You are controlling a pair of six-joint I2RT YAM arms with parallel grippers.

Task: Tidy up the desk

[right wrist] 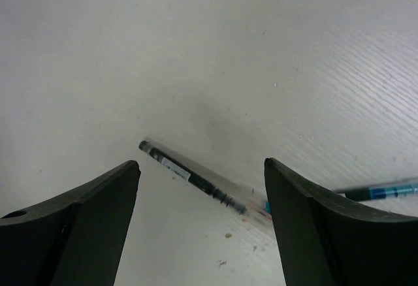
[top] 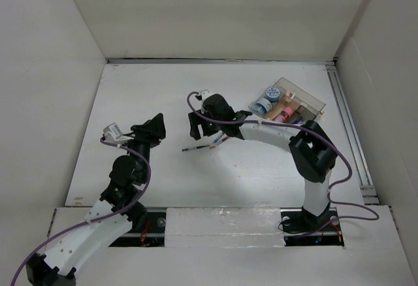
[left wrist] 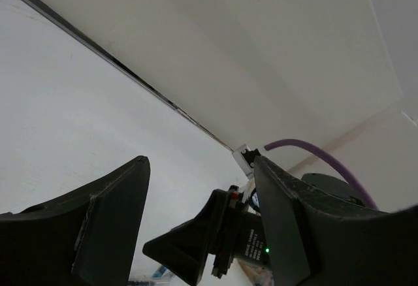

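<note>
Right fingers [right wrist: 326,234] spread wide, empty — a clear pen [right wrist: 196,180] lies on the desk [right wrist: 196,51] below; left fingers [left wrist: 98,234] apart, holding nothing.

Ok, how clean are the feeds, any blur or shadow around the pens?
Right wrist view: soft focus; the clear-barrelled pen with black cap is fuzzy but readable, the blue pen at the right edge blurrier, a faint grey shadow on the white matte desk beyond. Top external view: even light, no glare, pens tiny. Left wrist view: the left gripper looks dark, underexposed.
</note>
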